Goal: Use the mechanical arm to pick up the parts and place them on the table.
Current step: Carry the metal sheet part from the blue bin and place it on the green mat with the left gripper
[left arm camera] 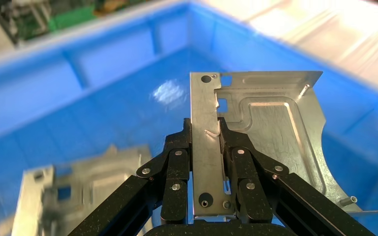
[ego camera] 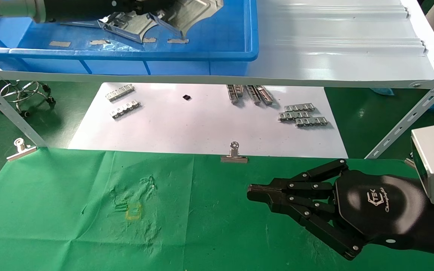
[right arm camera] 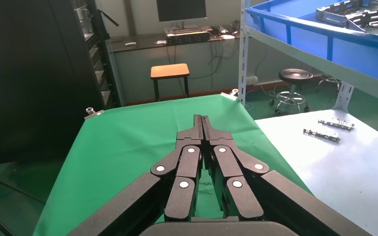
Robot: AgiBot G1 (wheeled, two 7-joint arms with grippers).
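Observation:
My left gripper (left arm camera: pixel 205 129) is inside the blue tray (left arm camera: pixel 103 64), shut on the folded edge of a silver part (left arm camera: pixel 275 132). The plate stands upright between the fingers, lifted above the tray floor. In the head view this gripper (ego camera: pixel 156 6) is at the top edge, with the held part (ego camera: pixel 198 11) beside it. More parts (ego camera: pixel 126 26) lie on the tray floor, one showing blurred (left arm camera: pixel 78 187) below the gripper. My right gripper (ego camera: pixel 251 192) hovers shut and empty over the right side of the green table (ego camera: pixel 51 210), and it appears again, gripper (right arm camera: pixel 202 119) above the cloth (right arm camera: pixel 128 142).
The blue tray (ego camera: pixel 220 41) sits on a white shelf (ego camera: pixel 333 49) above a white sheet (ego camera: pixel 202 128) carrying ridged strips (ego camera: pixel 303 115). Binder clips (ego camera: pixel 234 154) pin the cloth's far edge. A faint yellow square (ego camera: pixel 133 210) marks the cloth. Slanted shelf braces (ego camera: pixel 9 113) stand at both sides.

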